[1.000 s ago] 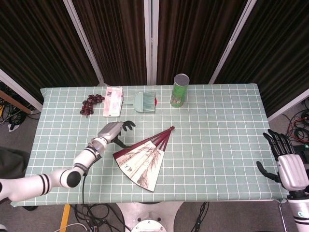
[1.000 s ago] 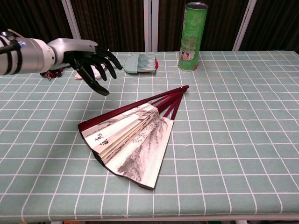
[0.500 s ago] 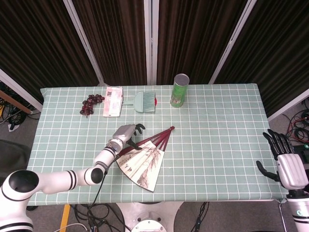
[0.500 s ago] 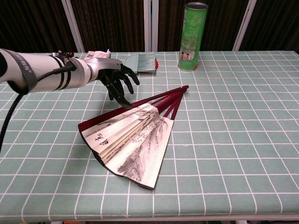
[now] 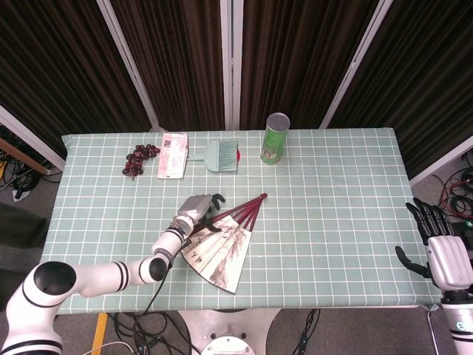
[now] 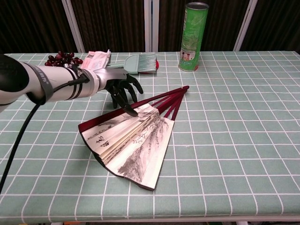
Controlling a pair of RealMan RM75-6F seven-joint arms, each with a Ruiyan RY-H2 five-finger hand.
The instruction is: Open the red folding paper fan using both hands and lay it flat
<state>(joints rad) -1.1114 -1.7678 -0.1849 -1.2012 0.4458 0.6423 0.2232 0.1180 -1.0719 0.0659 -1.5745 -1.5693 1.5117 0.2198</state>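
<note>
The red folding paper fan (image 5: pixel 219 248) (image 6: pixel 133 138) lies partly spread on the green checked table, its red ribs meeting at a pivot toward the back right and its painted paper facing up. My left hand (image 5: pixel 198 208) (image 6: pixel 119 89) hovers over the fan's upper rib with its fingers apart, and the fingertips (image 6: pixel 132 111) touch the red guard stick near the paper's edge. It grips nothing. My right hand (image 5: pixel 437 248) stays off the table's right edge, far from the fan, with fingers spread; the chest view does not show it.
A green cylindrical can (image 5: pixel 275 138) (image 6: pixel 193 30) stands at the back, right of a small teal brush (image 5: pixel 220 156) (image 6: pixel 138 62). A snack packet (image 5: pixel 174 154) (image 6: pixel 95 59) and dark red grapes (image 5: pixel 140 160) (image 6: pixel 60 58) lie at the back left.
My left hand has moved right and down from beside the fan onto its upper rib, fingertips now touching it. The fan and the right hand have hardly moved.
</note>
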